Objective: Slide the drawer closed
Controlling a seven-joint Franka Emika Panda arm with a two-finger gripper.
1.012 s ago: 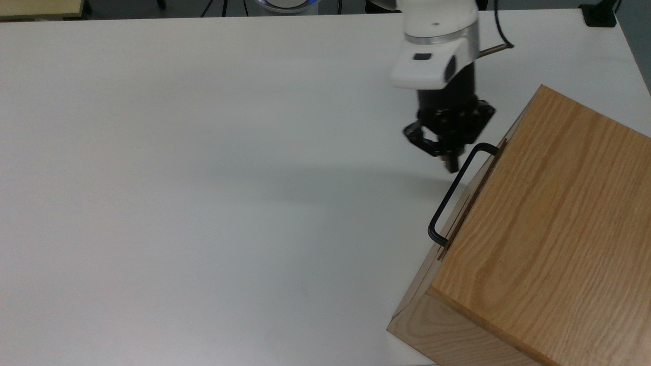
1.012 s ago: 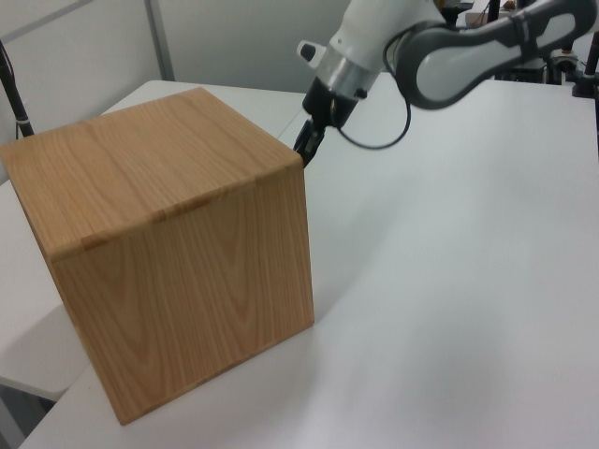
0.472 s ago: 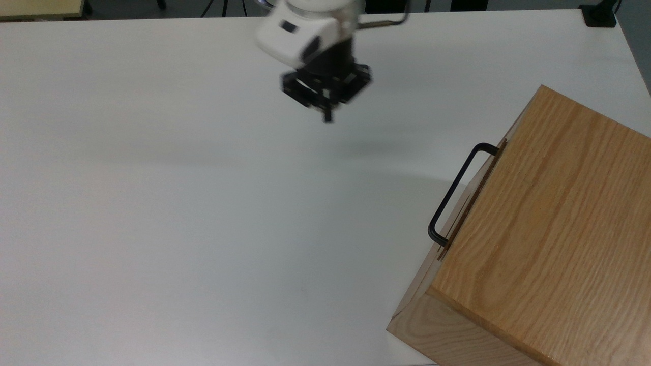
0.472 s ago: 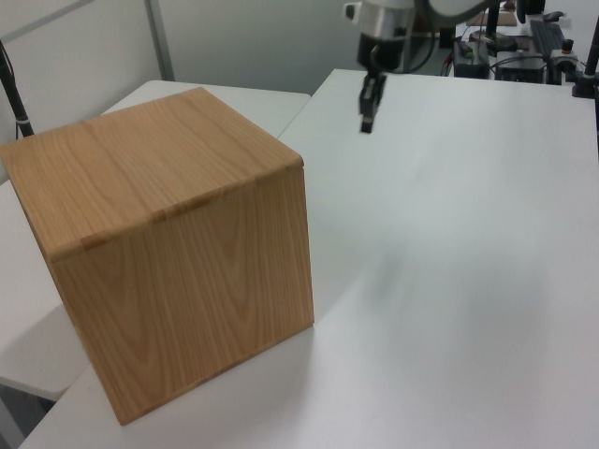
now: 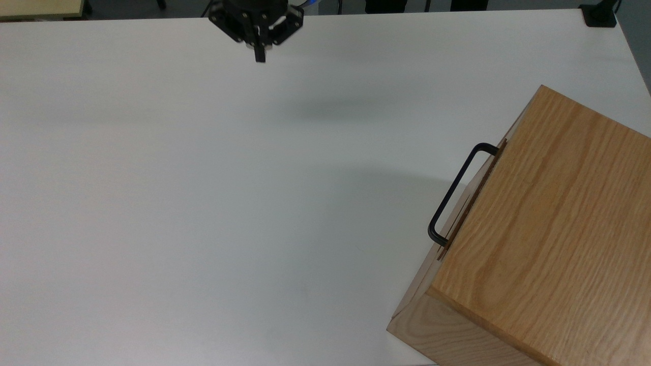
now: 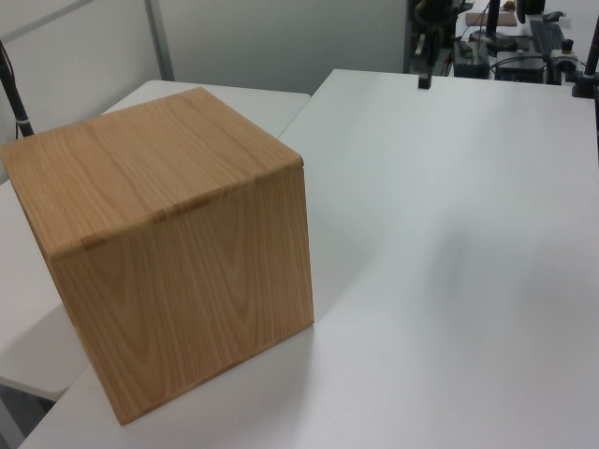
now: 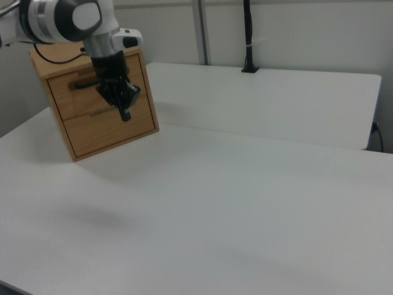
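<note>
The drawer's front [image 7: 69, 98] sits flush in the top of the oak cabinet [image 7: 110, 126], with its thin black handle [image 7: 83, 83] sticking out. In the top view the handle [image 5: 454, 195] juts from the cabinet [image 5: 549, 229] at the right edge, and the drawer front shows as a thin strip level with the cabinet face. My gripper [image 5: 260, 57] hangs shut and holding nothing over the table's far edge, far to the top view's left of the handle. It is also seen small at the back [image 6: 424, 82] in the left view, and in front of the cabinet [image 7: 125, 115] in the right view.
The white table [image 5: 203, 203] stretches bare across the top view's left and middle. A black clamp [image 5: 600, 15] sits at its far right corner. A black pole [image 7: 247, 37] rises from the table's far edge. The cabinet [image 6: 168, 234] stands near a table corner.
My gripper has pulled away from the handle's upper end, travelling up and toward the top view's left to the table's far edge. The drawer and cabinet have not moved.
</note>
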